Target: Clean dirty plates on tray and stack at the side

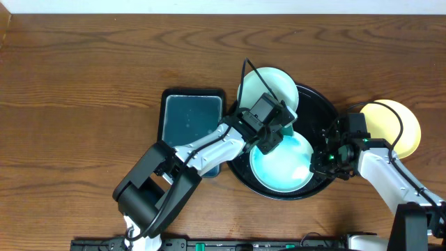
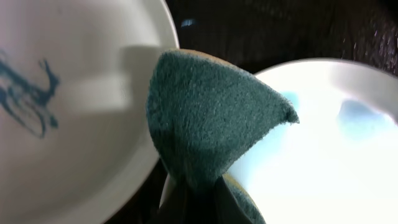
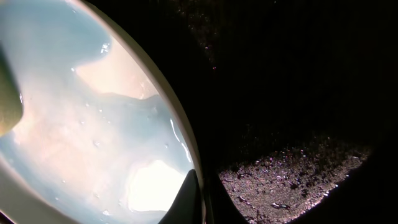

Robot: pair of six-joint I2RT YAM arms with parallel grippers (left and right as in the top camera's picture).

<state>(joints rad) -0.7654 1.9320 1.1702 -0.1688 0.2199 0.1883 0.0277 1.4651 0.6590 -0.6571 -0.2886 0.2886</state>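
While my left gripper [image 1: 270, 139] pinches the folded sponge [image 2: 211, 118] over the wet plate [image 1: 286, 171] in the tray's [image 1: 317, 104] near half, the scribbled plate [image 1: 268, 84] lies just beyond it on the tray's far rim, nearest that arm. My right gripper [image 1: 327, 159], pressed together, sits at the wet plate's edge. A yellow plate [image 1: 401, 125] rests outside the tray.

We classify this as a robotics lab bench: left arm [image 1: 209, 146] and right arm [image 1: 380, 171] w/ exposed cabling stand at a wood-grain table [image 1: 83, 84]; mounting rail [image 1: 209, 245] along near edge.
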